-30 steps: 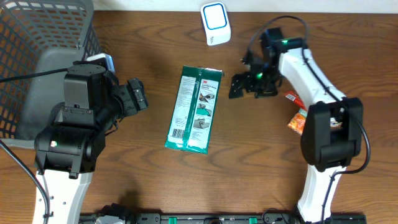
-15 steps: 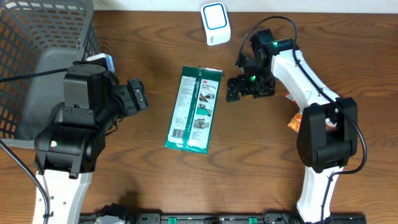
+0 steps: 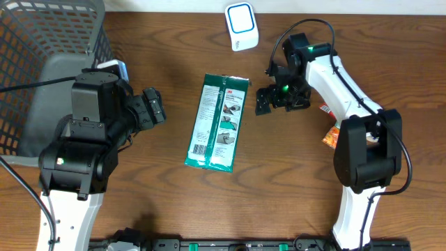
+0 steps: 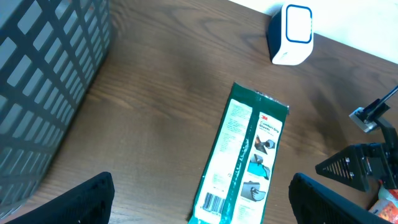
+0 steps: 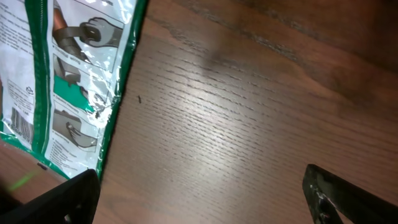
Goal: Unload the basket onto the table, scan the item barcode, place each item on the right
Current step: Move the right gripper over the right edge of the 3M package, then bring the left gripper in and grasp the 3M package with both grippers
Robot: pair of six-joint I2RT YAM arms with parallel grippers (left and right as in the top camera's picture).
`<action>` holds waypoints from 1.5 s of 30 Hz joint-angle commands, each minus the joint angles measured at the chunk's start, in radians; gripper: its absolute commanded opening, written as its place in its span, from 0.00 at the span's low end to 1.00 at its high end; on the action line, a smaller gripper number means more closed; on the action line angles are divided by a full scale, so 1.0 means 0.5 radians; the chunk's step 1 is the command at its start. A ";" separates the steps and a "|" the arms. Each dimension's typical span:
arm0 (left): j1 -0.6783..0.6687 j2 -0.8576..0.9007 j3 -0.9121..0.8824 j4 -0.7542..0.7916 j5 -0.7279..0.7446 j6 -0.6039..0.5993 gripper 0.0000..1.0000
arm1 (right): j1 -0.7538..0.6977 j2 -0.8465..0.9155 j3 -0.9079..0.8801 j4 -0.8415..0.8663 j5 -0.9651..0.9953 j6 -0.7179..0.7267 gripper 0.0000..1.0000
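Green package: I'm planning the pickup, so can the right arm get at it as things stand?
Probably yes: the right tool stands open just beside the green package, with only bare table between them.

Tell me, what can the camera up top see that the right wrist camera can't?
Only the overhead view shows the grey basket, the white scanner, the orange packet and the left arm. Only the right wrist view shows the small pictures printed on the green packet up close, and a tiny dark speck on the wood. Both show the green packet, the wooden table and the right arm's fingers, spread open.
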 commanded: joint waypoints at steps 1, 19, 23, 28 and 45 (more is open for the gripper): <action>-0.002 -0.002 0.017 -0.002 0.002 0.004 0.90 | -0.014 0.001 -0.008 -0.021 0.009 -0.022 0.99; -0.002 -0.002 0.017 0.121 -0.016 0.004 0.91 | -0.002 0.001 -0.008 -0.082 -0.035 -0.023 0.99; -0.002 -0.002 0.017 0.218 0.040 -0.045 0.96 | 0.003 0.001 -0.008 -0.075 -0.037 -0.022 0.99; -0.002 0.007 0.015 0.164 0.060 -0.050 0.97 | 0.021 0.001 -0.008 -0.071 -0.036 -0.022 0.99; -0.190 0.816 -0.090 0.027 -0.072 -0.053 0.07 | 0.045 0.001 -0.014 0.022 -0.375 -0.021 0.99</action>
